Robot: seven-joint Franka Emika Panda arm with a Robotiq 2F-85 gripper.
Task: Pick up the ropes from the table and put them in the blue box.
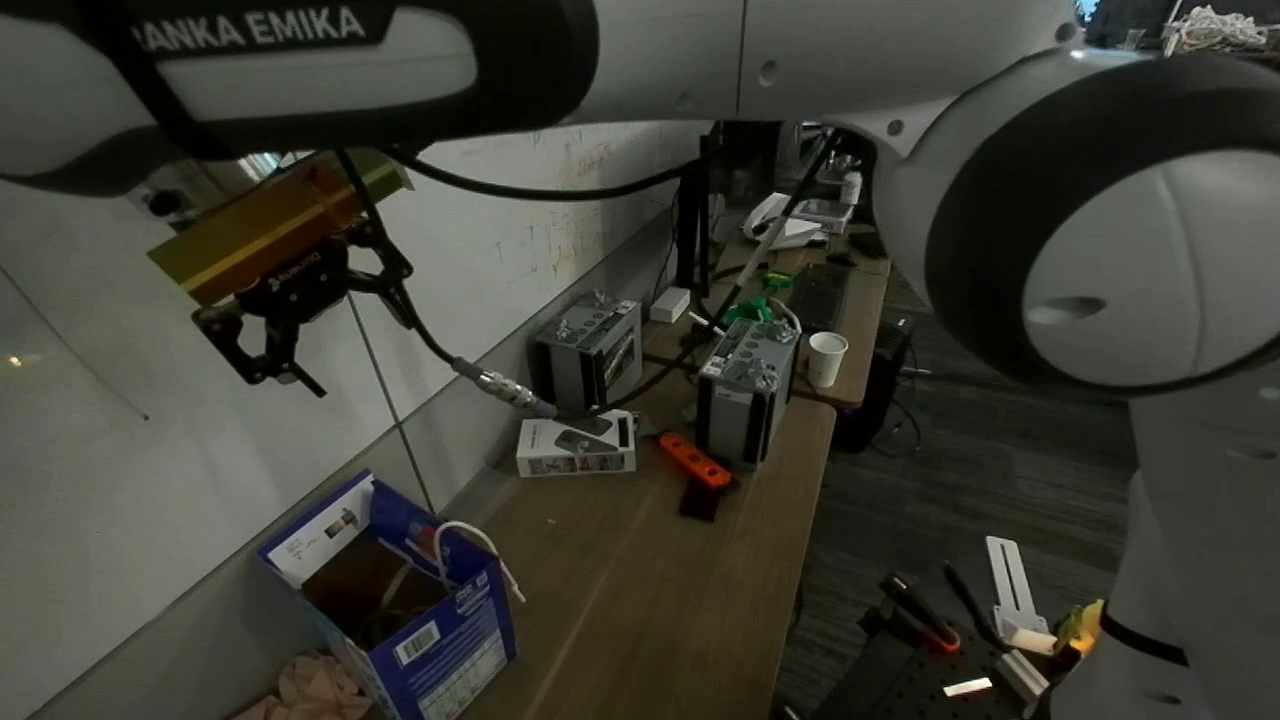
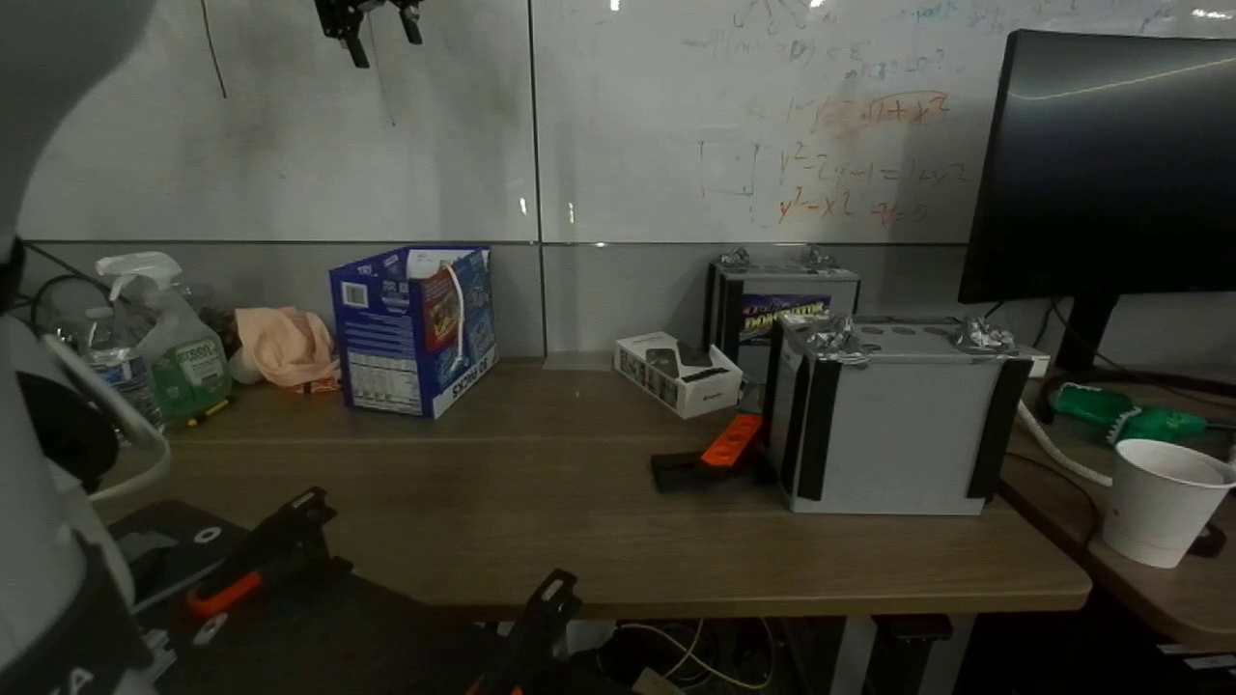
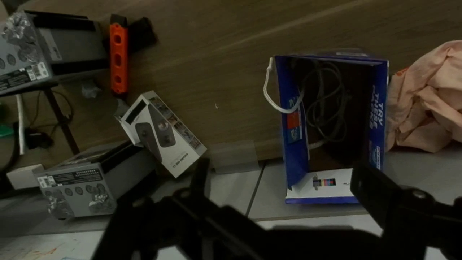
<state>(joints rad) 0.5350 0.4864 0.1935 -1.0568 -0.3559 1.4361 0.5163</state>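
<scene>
The blue box (image 1: 445, 640) stands open-topped on the table, close to the wall, in both exterior views (image 2: 383, 333) and in the wrist view (image 3: 296, 159). A white rope (image 1: 478, 530) hangs over one side of its rim, and this loop also shows in the exterior view (image 2: 460, 314) and the wrist view (image 3: 268, 93). Thinner pale rope or cord (image 3: 341, 112) lies coiled inside the box, partly in shadow. I cannot tell how many pieces there are. My gripper (image 1: 365, 362) is open and empty, high above the table and box, also seen in an exterior view (image 2: 389, 53).
Pink cloth (image 2: 288, 347) and a spray bottle (image 2: 188, 357) stand beside the box. A white carton (image 1: 577, 445), an orange level (image 1: 694, 460) and two grey cases (image 1: 748, 385) stand farther along the table. The whiteboard wall (image 2: 628, 145) rises behind.
</scene>
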